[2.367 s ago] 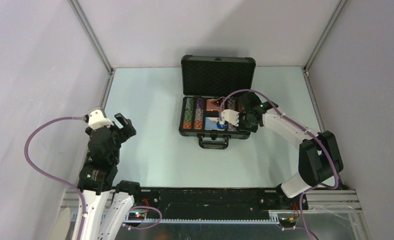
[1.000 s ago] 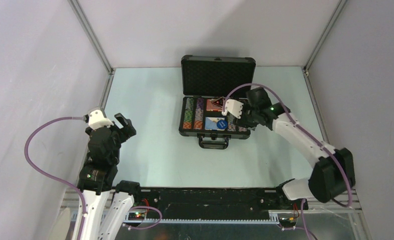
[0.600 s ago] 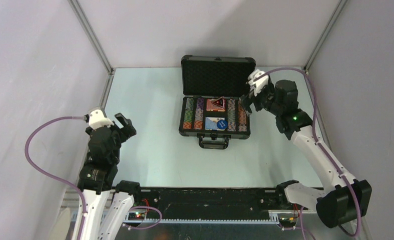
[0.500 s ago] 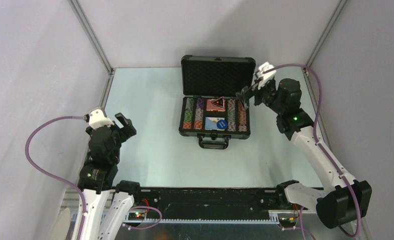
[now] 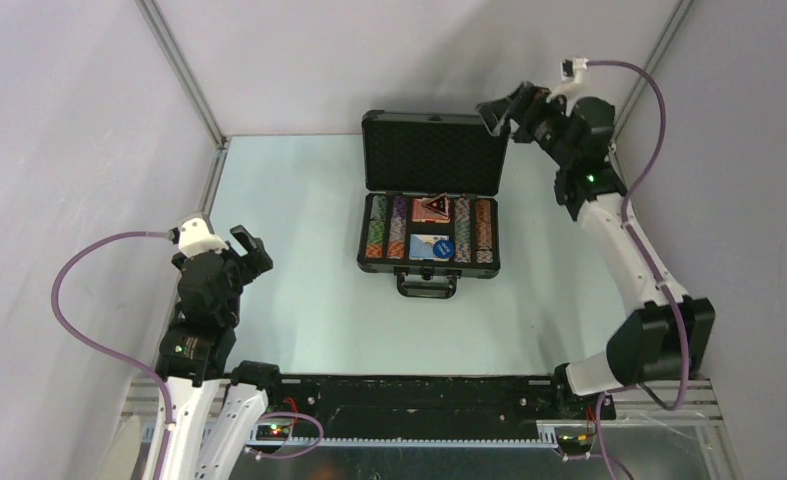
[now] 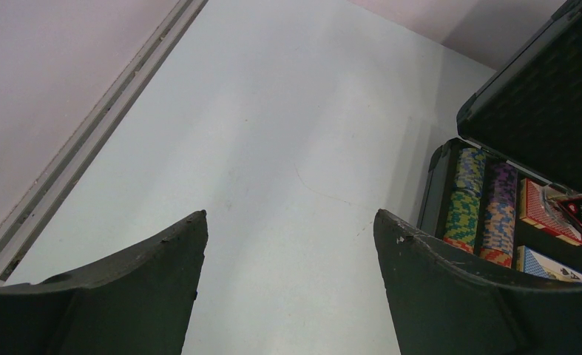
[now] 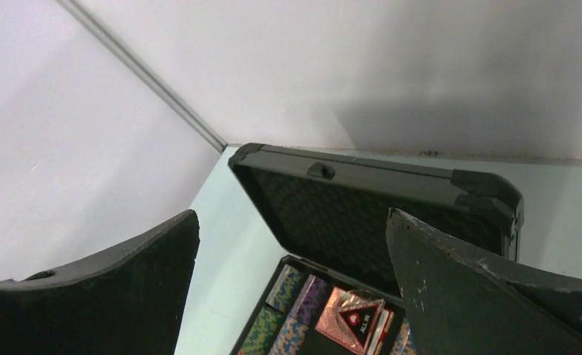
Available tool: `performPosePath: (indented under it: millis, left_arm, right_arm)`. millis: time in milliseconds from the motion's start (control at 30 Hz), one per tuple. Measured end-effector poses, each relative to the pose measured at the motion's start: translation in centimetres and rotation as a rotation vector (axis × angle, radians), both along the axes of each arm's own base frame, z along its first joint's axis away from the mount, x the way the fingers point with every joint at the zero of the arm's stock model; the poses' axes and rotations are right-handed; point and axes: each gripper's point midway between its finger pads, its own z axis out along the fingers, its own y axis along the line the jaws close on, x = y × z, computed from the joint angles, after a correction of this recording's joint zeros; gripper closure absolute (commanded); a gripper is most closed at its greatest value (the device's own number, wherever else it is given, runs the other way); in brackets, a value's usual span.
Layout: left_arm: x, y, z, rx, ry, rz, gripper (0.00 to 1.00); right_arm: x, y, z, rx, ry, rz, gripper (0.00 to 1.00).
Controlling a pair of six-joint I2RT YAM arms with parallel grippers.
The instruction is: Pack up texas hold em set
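The texas hold em set's black briefcase (image 5: 387, 267) lies open mid-table, its foam-lined lid (image 5: 435, 152) upright at the back. Inside are rows of multicoloured chips (image 5: 387, 228), a red-patterned card deck (image 5: 424, 212) with a dark triangular marker (image 5: 434, 205) on it, and a blue round button (image 5: 443, 246) on a blue card. My right gripper (image 5: 499, 112) hovers open above the lid's top right corner, holding nothing. In the right wrist view the lid (image 7: 376, 170) and the marker (image 7: 358, 322) show between its fingers. My left gripper (image 5: 249, 250) stands open and empty at the table's left, far from the case.
The briefcase handle (image 5: 427, 287) points toward the arms. White walls close in the table on the left, back and right, with a metal rail (image 6: 88, 148) along the left edge. In the left wrist view the case (image 6: 430, 185) sits off to the right.
My right gripper rose from over the case's contents, swung back to the lid's top right corner and opened wide. The blue button stayed in the case. The left arm has not moved.
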Motion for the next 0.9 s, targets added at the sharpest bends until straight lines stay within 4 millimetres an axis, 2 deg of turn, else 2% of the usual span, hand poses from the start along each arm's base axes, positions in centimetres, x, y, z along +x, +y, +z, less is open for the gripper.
performPosePath:
  millis: [100,200,333,433,533,600,733,900]
  left_arm:
    - [0.0,0.0,0.0,0.0,0.0,0.0,0.13]
    - [0.0,0.0,0.0,0.0,0.0,0.0,0.12]
    - [0.0,0.0,0.0,0.0,0.0,0.0,0.12]
    - [0.0,0.0,0.0,0.0,0.0,0.0,0.12]
    - [0.0,0.0,0.0,0.0,0.0,0.0,0.12]
    - [0.0,0.0,0.0,0.0,0.0,0.0,0.12]
    - [0.0,0.0,0.0,0.0,0.0,0.0,0.12]
    - [0.0,0.0,0.0,0.0,0.0,0.0,0.12]
  right_arm:
    - [2.6,0.7,-0.7,-0.019,0.087,-0.049,0.01]
    - [3.5,2.0,-2.7,-0.079,0.183,-0.091,0.01]
    - [2.1,4.5,-6.8,-0.162,0.305,-0.099,0.06]
    - [0.7,6.1,-10.8,-0.211,0.385,-0.099,0.15]
    - [-0.2,7.0,-15.4,-0.254,0.486,-0.104,0.2]
    - [0.0,7.4,-18.2,-0.283,0.537,-0.124,0.23]
    - [0.9,8.5,-22.4,-0.347,0.578,-0.171,0.28]
    - [1.9,9.6,-25.6,-0.381,0.584,-0.225,0.39]
